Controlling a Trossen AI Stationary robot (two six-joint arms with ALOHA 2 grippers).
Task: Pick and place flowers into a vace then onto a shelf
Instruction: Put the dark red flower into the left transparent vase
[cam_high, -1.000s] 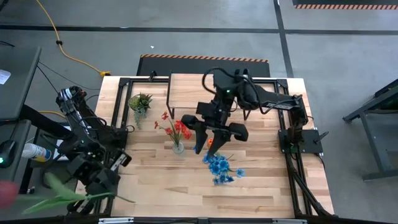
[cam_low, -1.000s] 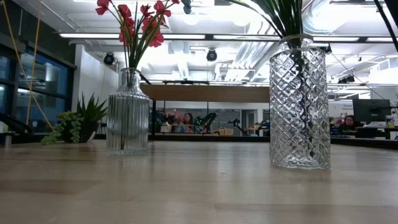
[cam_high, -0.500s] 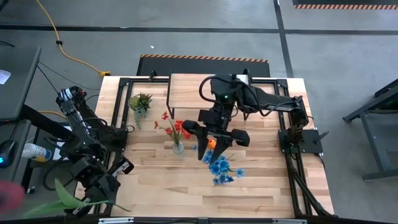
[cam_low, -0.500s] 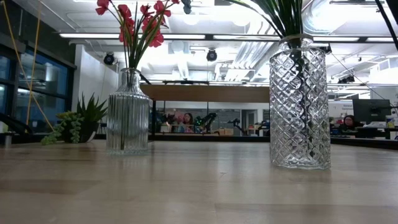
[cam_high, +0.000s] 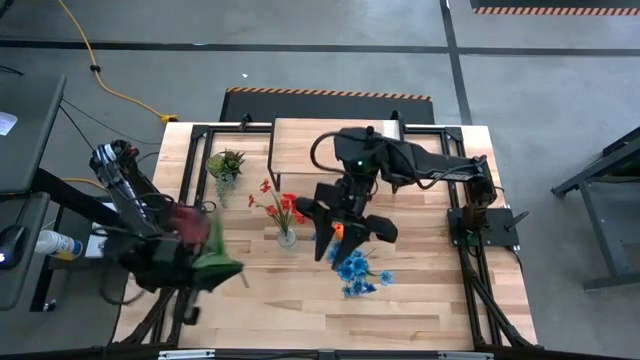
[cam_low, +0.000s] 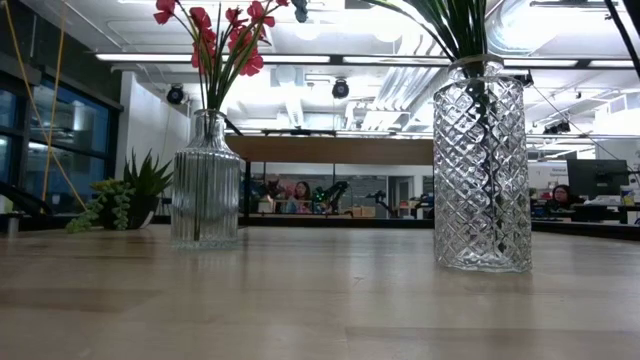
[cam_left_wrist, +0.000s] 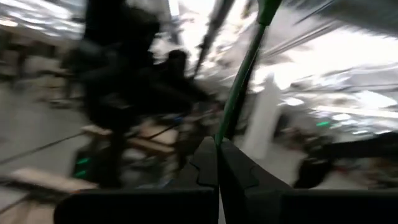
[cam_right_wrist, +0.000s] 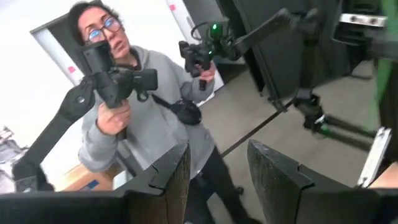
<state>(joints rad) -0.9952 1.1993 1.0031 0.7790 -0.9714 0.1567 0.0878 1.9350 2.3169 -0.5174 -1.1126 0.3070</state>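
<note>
High view, left hand (cam_high: 185, 255): at the worktop's (cam_high: 260, 290) left edge, blurred, clamped on a green stem with a dark pink bud (cam_high: 180, 218).
High view, right hand (cam_high: 345, 228): over mid-worktop above the diamond vase, an orange tulip (cam_high: 339, 229) between its spread parts; grip not clear.
High view, flowers: red cluster (cam_high: 283, 208) in the ribbed vase; blue cluster (cam_high: 358, 270) just beside the right hand.
High view, shelf (cam_high: 305, 145): at the far edge, behind the right arm, top bare.
Low view: ribbed vase (cam_low: 205, 180) and diamond vase (cam_low: 481, 165) upright, well apart; potted plant (cam_low: 125, 200) far left.
Left wrist view: fingers (cam_left_wrist: 205, 163) closed on the thin stem (cam_left_wrist: 239, 81).
Right wrist view: fingers (cam_right_wrist: 171, 168) apart, nothing seen between; a person beyond.
Handling: stems likely light and bendy; best gripped low. Glass vases fragile, tippable.
In the way: right arm and red cluster near the vase mouths.
</note>
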